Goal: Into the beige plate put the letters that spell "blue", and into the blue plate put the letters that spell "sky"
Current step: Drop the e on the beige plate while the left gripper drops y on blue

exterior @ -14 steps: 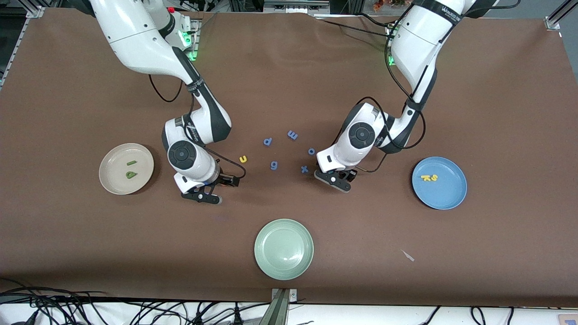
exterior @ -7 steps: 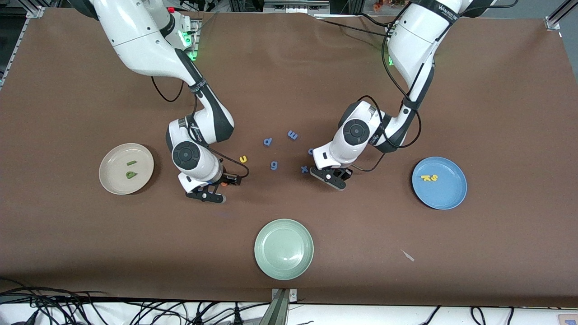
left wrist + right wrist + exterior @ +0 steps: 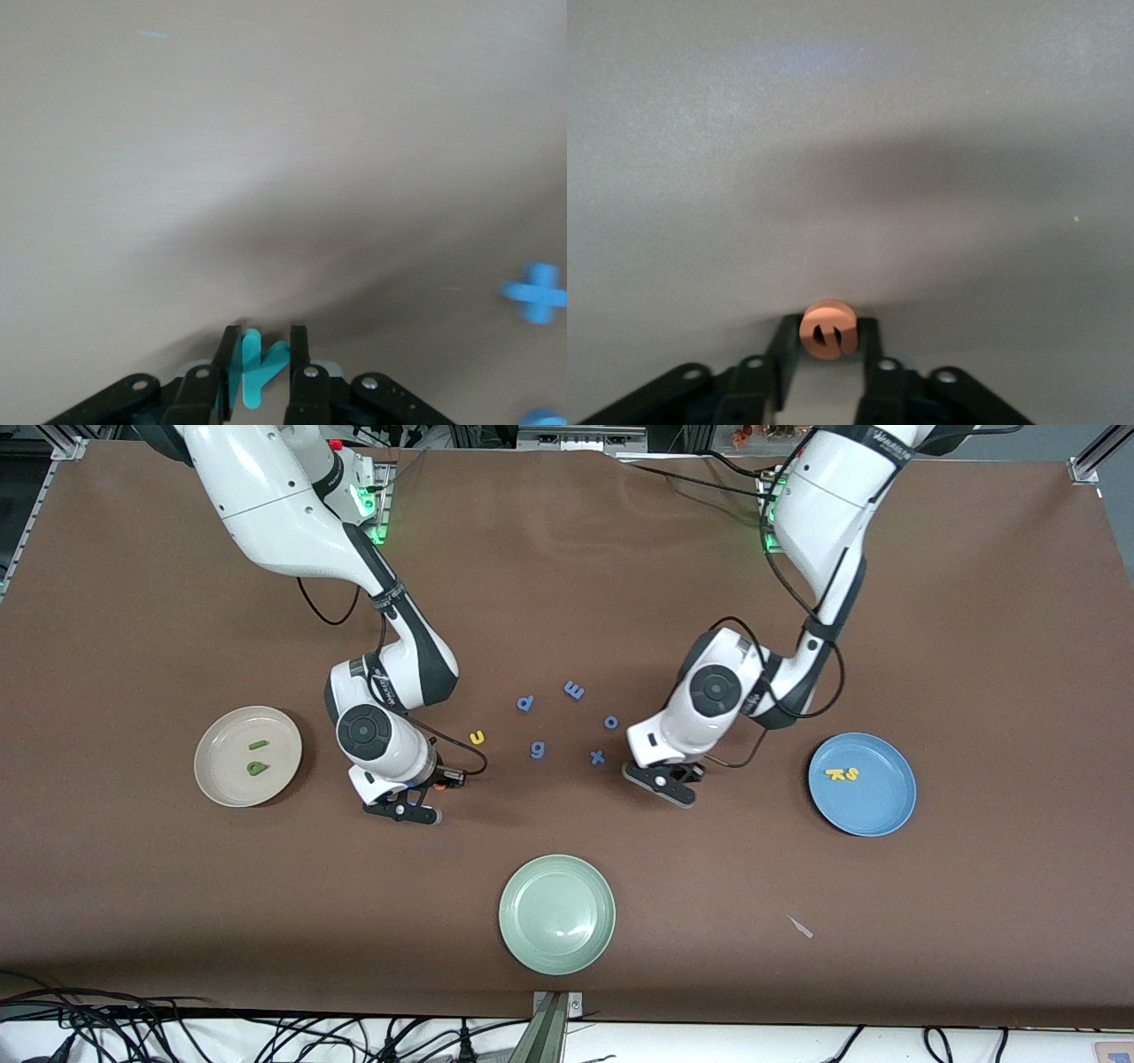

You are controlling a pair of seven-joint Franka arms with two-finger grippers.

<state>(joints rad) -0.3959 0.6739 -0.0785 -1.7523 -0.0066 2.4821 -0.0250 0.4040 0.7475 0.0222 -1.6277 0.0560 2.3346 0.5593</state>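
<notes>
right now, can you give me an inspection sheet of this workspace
surface: brown table, flat.
job's things: beige plate holds green b and green l; blue plate holds yellow s and yellow k; yellow u loose on table.
clutter: blue letters mid-table; empty green plate; small scrap.
grippers: left gripper shut on teal y; right gripper around orange e.
cables: bundle along table edge.
surroundings: metal frame and equipment beyond the table.

A pale green plate (image 3: pixel 556 914) sits nearer the camera than five scattered blue letters (image 3: pixel 537 750).
</notes>
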